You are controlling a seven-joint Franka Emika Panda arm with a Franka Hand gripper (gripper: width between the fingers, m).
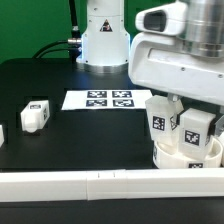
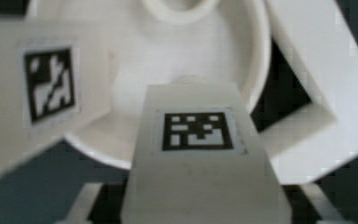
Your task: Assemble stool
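Observation:
The stool's round white seat [image 1: 186, 156] lies at the exterior view's right, near the front rail. My gripper [image 1: 189, 110] hangs right over it, shut on a white tagged leg [image 1: 194, 131] that stands upright with its lower end at the seat. In the wrist view this leg [image 2: 197, 140] fills the space between my fingers [image 2: 91, 205], with the seat's hollow [image 2: 149, 55] beyond it. A second leg [image 1: 160, 120] stands upright on the seat close beside the held one and also shows in the wrist view [image 2: 51, 85].
A loose white leg [image 1: 35, 115] lies on the black table at the exterior view's left, and another white part [image 1: 2, 133] sits at the far left edge. The marker board [image 1: 110, 99] lies mid-table before the arm's base. A long white rail [image 1: 100, 185] runs along the front.

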